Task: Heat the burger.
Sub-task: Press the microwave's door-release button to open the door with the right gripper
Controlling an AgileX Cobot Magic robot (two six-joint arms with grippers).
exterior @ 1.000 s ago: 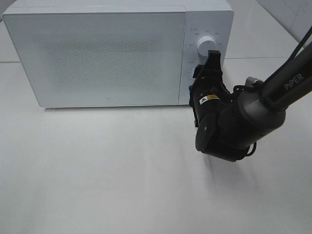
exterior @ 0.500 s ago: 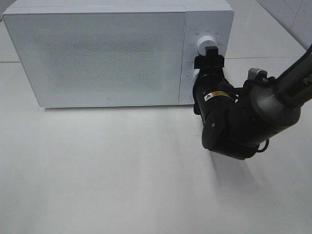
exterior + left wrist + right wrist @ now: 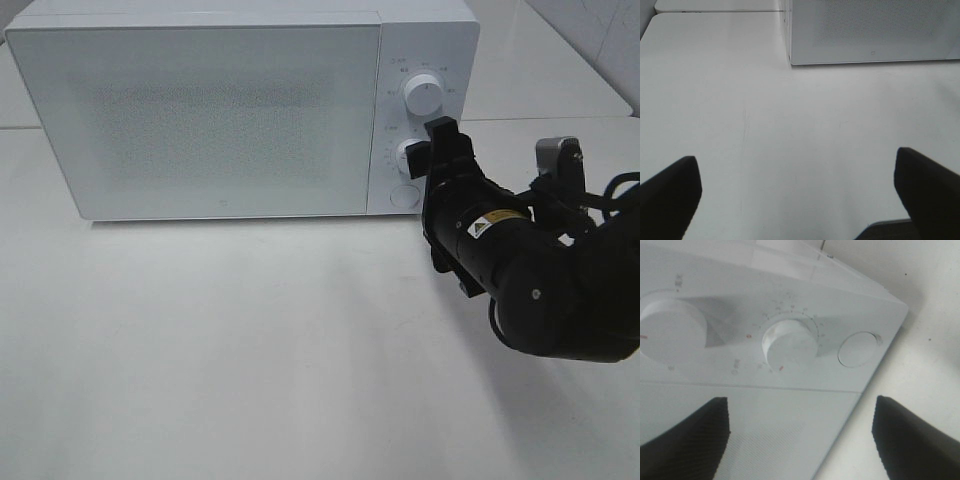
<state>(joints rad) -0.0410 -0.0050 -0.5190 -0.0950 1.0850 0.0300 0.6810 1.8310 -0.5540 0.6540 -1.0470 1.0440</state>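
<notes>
The burger is out of view; the white microwave has its door shut and nothing shows through it. My right gripper is open just in front of the control panel, level with the lower knob and below the upper knob. The right wrist view shows the right gripper with both dark fingers spread wide and nothing between them, facing the lower knob. In the left wrist view my left gripper is open and empty over bare table, with the microwave's lower front corner ahead.
A round push button sits under the lower knob, also seen as the round button in the right wrist view. The white table stretches in front of the microwave. The right arm's bulky black wrist hangs over the table's right side.
My right gripper has come off the upper knob, opened wider, and dropped down and back to the lower knob's height. The arm has swung to the right.
</notes>
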